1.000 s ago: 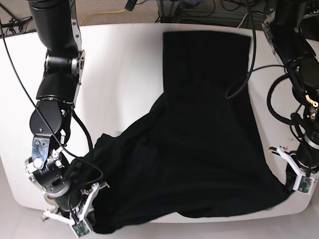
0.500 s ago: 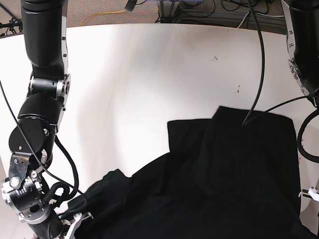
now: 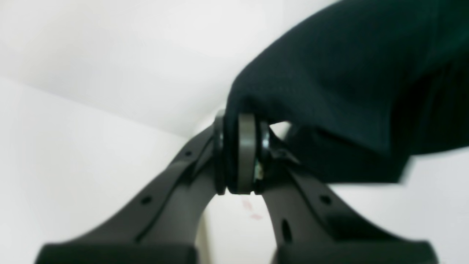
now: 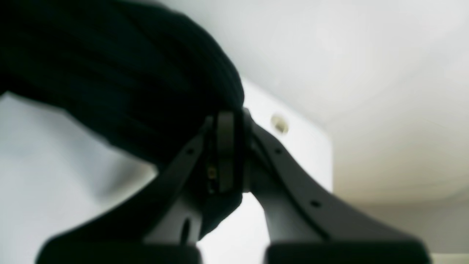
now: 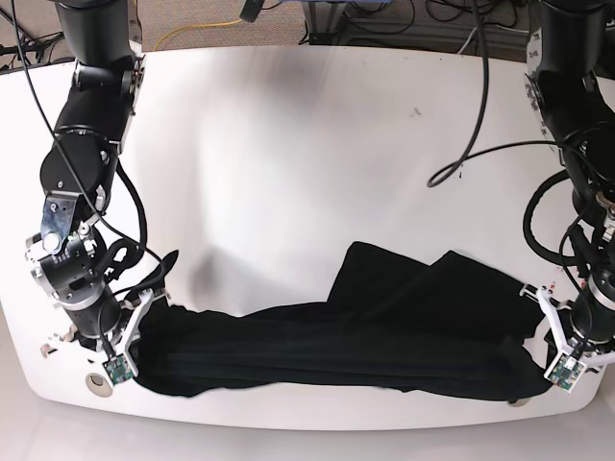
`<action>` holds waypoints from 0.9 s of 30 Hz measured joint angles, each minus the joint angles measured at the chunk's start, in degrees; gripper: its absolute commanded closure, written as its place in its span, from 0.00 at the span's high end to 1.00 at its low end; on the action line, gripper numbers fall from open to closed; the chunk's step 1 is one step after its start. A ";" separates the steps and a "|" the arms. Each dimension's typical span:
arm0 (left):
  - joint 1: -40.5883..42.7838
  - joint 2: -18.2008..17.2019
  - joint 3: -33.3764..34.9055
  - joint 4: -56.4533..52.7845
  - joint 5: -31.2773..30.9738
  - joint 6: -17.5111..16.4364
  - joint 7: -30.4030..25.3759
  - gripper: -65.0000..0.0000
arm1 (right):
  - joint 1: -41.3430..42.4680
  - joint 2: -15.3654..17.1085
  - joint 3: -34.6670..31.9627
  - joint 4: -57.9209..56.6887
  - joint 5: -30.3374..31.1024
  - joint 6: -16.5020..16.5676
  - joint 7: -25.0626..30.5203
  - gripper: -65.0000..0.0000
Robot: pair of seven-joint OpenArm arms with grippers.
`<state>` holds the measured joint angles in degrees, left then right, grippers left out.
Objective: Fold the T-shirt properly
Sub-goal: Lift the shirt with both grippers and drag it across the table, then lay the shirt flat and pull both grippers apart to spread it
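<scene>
The black T-shirt hangs wrinkled in the air over the front part of the white table; no print shows. At its right end my left gripper is shut on a corner of the cloth, and the left wrist view shows the T-shirt pinched between the pads. My right gripper is shut on the left end. In the right wrist view the T-shirt bulges over the closed fingertips.
The table's curved front edge runs just below the cloth, with a round hole by the right gripper. Black cables hang over the table's right side. Cables and equipment sit beyond the far edge.
The shirt reached to the table's far edge a second ago; it has since been drawn toward the front and now hangs in the air between the grippers. Both grippers stayed shut on its corners.
</scene>
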<state>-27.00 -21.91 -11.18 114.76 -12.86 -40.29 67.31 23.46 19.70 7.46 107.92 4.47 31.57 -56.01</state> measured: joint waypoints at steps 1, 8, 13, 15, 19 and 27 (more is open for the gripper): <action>1.53 0.72 -0.50 0.02 -0.37 -0.11 -0.09 0.00 | -1.16 0.00 0.22 0.04 0.13 0.00 0.20 0.00; 17.99 5.75 -5.07 -0.28 0.26 -0.02 0.66 0.00 | -12.07 -3.32 6.64 1.14 1.57 0.48 0.46 0.00; 26.71 8.00 -5.29 -0.20 -0.02 -0.02 0.09 0.00 | -17.73 -4.66 9.46 1.14 0.59 0.13 0.46 0.00; 30.18 8.37 -5.33 -0.20 0.13 0.02 -0.07 0.00 | -20.00 -4.96 9.40 1.16 0.76 0.11 0.48 0.00; 35.54 10.25 -5.60 -0.28 0.79 0.13 0.33 0.00 | -24.06 -5.92 9.35 1.16 0.90 0.15 0.44 0.00; 42.53 10.60 -5.60 -0.28 0.39 0.17 0.00 0.00 | -30.84 -6.21 9.40 1.16 0.72 -0.04 0.76 0.00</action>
<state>15.53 -11.31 -16.78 114.48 -12.47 -40.12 67.31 -7.38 13.50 16.86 109.08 5.19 31.53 -55.24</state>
